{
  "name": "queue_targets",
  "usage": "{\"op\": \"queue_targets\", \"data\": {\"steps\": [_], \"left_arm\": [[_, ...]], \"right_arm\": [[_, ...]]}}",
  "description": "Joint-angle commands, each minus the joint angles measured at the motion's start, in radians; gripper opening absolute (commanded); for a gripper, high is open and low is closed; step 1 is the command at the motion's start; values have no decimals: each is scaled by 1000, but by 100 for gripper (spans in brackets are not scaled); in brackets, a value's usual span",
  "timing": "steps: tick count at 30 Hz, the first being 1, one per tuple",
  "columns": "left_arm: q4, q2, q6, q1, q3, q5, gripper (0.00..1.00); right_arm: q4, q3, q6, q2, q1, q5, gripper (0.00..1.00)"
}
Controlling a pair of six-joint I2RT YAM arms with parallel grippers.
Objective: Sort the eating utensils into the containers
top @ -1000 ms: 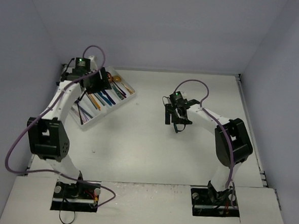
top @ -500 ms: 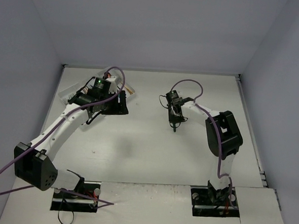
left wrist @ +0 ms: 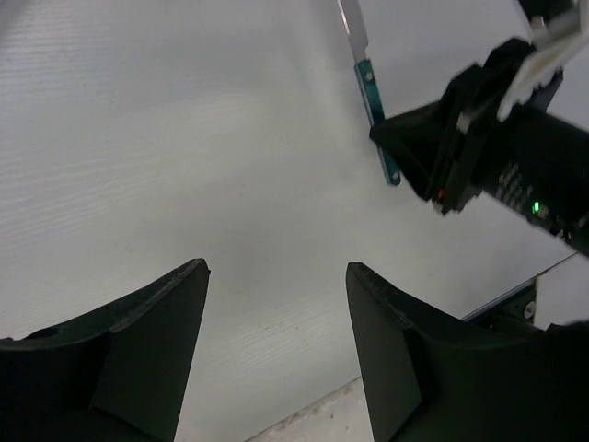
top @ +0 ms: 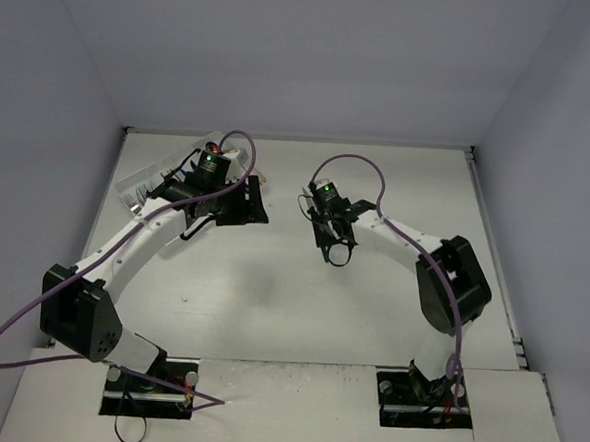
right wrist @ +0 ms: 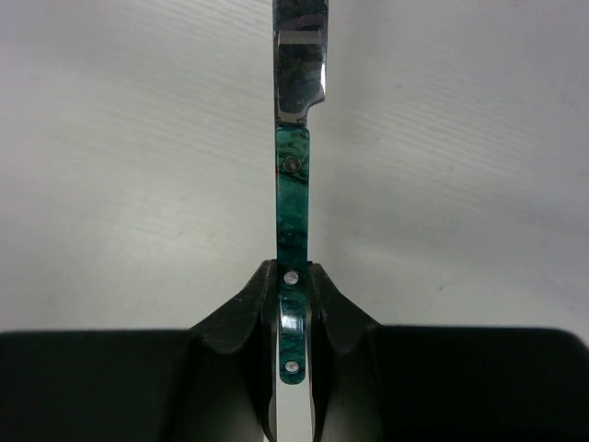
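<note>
A knife (right wrist: pixel 293 203) with a teal handle and silver blade is clamped between the fingers of my right gripper (right wrist: pixel 293 276), blade pointing away from the wrist. In the top view my right gripper (top: pixel 326 241) sits mid-table. The left wrist view shows the same knife (left wrist: pixel 377 120) sticking out of the right gripper (left wrist: pixel 386 138). My left gripper (top: pixel 248 206) hangs open and empty over bare table, left of the right one; its fingers (left wrist: pixel 147 322) stand wide apart. The translucent white tray (top: pixel 142 182) with the containers lies at the back left. My left arm hides most of it and its utensils.
Grey walls close the table on the left, back and right. The left arm stretches diagonally from its base across the tray's near side. A purple cable (top: pixel 354 164) loops above each wrist.
My right gripper has shut on the teal knife and shifted left. The left arm has swung from over the tray rightward toward the table's middle, its jaws still open.
</note>
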Motion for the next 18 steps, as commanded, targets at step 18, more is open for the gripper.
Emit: {"op": "queue_targets", "data": {"steps": [18], "left_arm": [[503, 46, -278, -102, -16, 154, 59]], "right_arm": [[147, -55, 134, -395, 142, -72, 0]]}}
